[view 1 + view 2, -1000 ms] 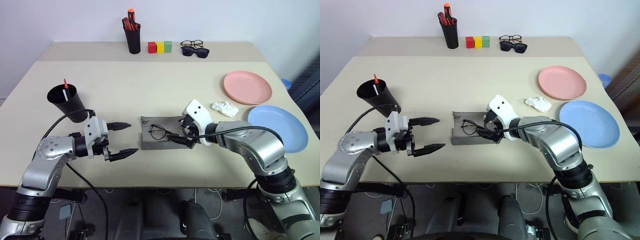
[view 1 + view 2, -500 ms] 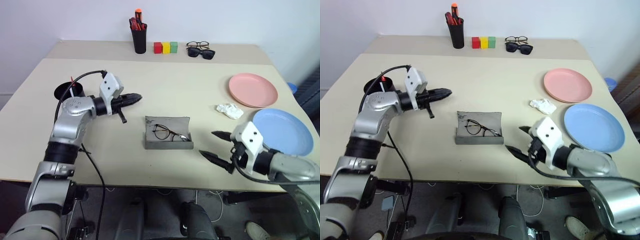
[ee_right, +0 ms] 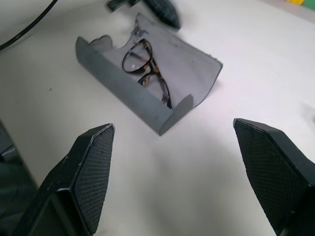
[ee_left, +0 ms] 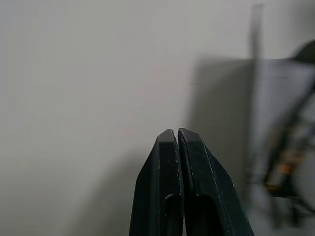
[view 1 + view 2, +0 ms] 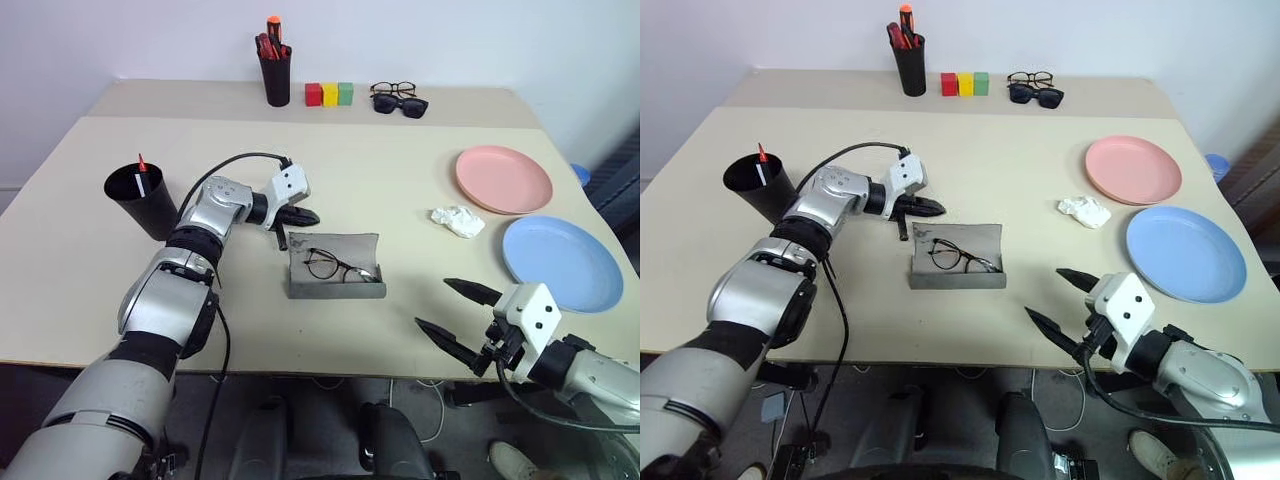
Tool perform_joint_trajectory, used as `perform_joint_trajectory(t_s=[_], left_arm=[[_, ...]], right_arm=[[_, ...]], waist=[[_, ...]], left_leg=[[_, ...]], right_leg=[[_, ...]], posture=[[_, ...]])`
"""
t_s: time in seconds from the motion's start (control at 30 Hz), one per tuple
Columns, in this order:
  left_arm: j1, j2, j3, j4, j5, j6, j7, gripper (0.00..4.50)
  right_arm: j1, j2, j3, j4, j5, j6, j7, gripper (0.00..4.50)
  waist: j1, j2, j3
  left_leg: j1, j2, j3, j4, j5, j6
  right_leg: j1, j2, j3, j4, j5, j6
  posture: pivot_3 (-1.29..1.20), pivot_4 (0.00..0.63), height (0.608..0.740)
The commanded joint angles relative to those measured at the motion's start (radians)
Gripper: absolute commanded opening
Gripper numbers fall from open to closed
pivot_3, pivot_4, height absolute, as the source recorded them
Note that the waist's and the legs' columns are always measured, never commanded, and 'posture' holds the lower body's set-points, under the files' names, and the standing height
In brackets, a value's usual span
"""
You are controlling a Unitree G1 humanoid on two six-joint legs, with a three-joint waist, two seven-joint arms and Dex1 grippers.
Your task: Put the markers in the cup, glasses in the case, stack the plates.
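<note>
The grey case (image 5: 335, 283) lies open mid-table with the wire-rimmed glasses (image 5: 340, 267) inside it. My left gripper (image 5: 306, 216) is shut and empty, its tip just beside the case's far left corner; whether it touches I cannot tell. Its fingers (image 4: 176, 147) are pressed together. My right gripper (image 5: 433, 303) hovers open and empty near the table's front edge, right of the case (image 3: 147, 93). The markers (image 5: 143, 176) stand in the black cup (image 5: 140, 205) at the left. On the right, the pink plate (image 5: 503, 178) and the blue plate (image 5: 560, 262) lie side by side.
At the back stand a black pen holder (image 5: 275, 78) with red and orange markers, three coloured blocks (image 5: 329, 95), and dark sunglasses with thicker spectacles (image 5: 397, 98). Crumpled white paper (image 5: 458, 220) lies between the case and the plates.
My left gripper has shut and swung right to the case's far left corner. My right gripper has drawn back from the case to the front edge, staying open. The camera has also shifted.
</note>
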Motion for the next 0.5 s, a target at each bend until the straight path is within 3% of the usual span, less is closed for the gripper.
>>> perform_joint_trajectory(t_s=[0.03, 0.17, 0.33, 0.5], left_arm=[[-0.041, 0.017, 0.030, -0.051, -0.044, 0.051, -0.232, 0.04], [0.023, 0.051, -0.059, -0.172, -0.104, 0.100, -0.311, 0.04], [0.160, 0.131, -0.227, -0.479, -0.234, 0.232, -0.311, 0.04], [0.280, 0.178, -0.285, -0.703, -0.228, 0.336, -0.305, 0.04]], right_arm=[[0.012, 0.012, -0.014, -0.047, 0.006, -0.010, -0.034, 3.97], [0.013, 0.018, -0.014, -0.043, 0.011, -0.005, -0.057, 3.97], [0.006, 0.017, -0.015, -0.016, 0.010, -0.005, -0.070, 3.97], [-0.026, 0.015, -0.036, 0.075, 0.004, -0.012, -0.079, 3.97]], waist=[[0.000, 0.000, 0.000], [-0.001, 0.000, 0.000], [-0.002, 0.001, 0.000], [0.001, 0.002, -0.001]], left_leg=[[0.000, 0.000, 0.000, 0.000, 0.000, 0.000], [0.000, 0.000, 0.000, 0.000, 0.000, 0.000], [0.001, 0.000, -0.001, 0.000, 0.000, 0.000], [0.002, 0.000, -0.002, 0.001, 0.000, 0.000]], right_leg=[[0.000, 0.000, 0.000, 0.000, 0.000, -0.001], [0.000, 0.000, 0.000, 0.000, 0.001, -0.002], [0.001, 0.000, 0.000, 0.001, 0.001, -0.002], [0.003, 0.000, 0.000, 0.001, 0.001, -0.003]], posture=[[0.00, 0.150, 0.740], [0.00, 0.150, 0.740], [0.00, 0.150, 0.740], [0.00, 0.150, 0.740]])
